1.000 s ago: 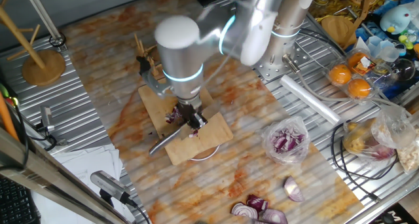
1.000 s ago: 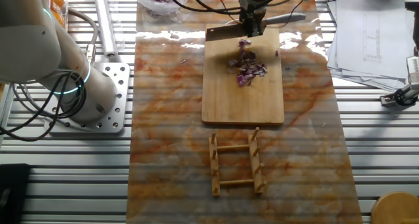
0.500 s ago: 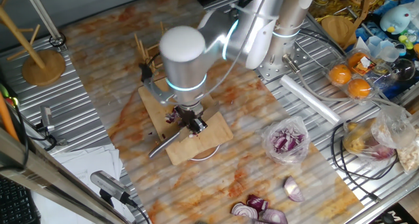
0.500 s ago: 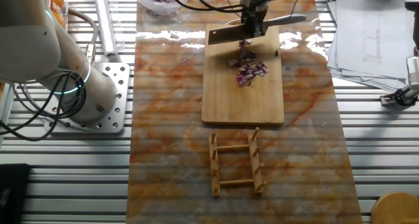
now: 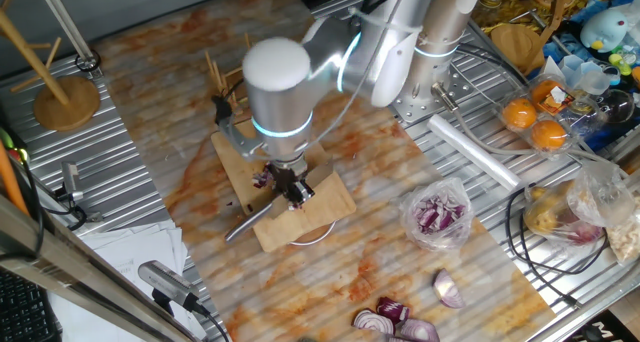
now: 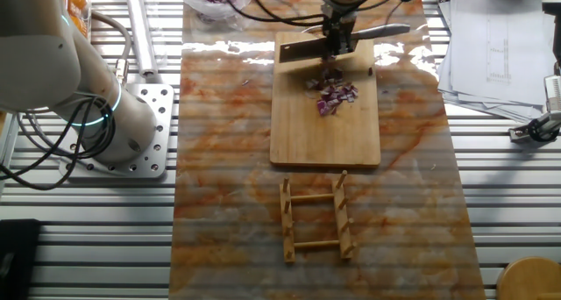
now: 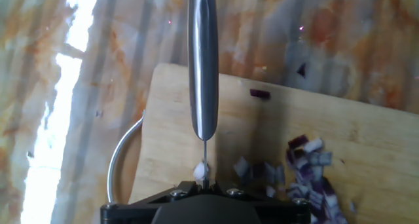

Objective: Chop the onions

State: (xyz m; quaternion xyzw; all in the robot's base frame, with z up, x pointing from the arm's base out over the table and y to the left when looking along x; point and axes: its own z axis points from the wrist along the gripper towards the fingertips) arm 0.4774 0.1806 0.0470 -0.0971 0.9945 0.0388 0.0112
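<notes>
**Cleaver over the diced red onion on the board**

The two-finger gripper [image 6: 337, 39] on the silver arm is closed on a steel cleaver with a rounded metal handle [image 6: 351, 38], holding it by the blade's spine, a little way from the handle. In the other fixed view the broad blade points left and the handle right, across the far end of the pale rectangular wooden cutting board [image 6: 325, 101]. From the hand view the cleaver's handle [image 7: 203, 60] runs straight away from the camera, passing over the board's edge [image 7: 170, 126]; whether the blade edge touches the wood cannot be told.

The small red-onion pieces [image 6: 333, 91], purple skin with pale layers, lie in a loose heap on the board, just beside the blade on its near side. In the hand view they sit to the right of the cleaver [image 7: 308, 171], with one stray bit [image 7: 259, 93] further up the board and another off it on the orange-veined marble-pattern tabletop [image 7: 300, 70]. In one fixed view the heap is mostly hidden behind the gripper [image 5: 290, 187].

A small wooden rack [image 6: 316, 220] lies near the board's other end. A clear plastic bag of chopped purple onion [image 5: 437, 214] sits well apart, and larger glossy onion halves [image 5: 400, 320] lie at the table's edge.
</notes>
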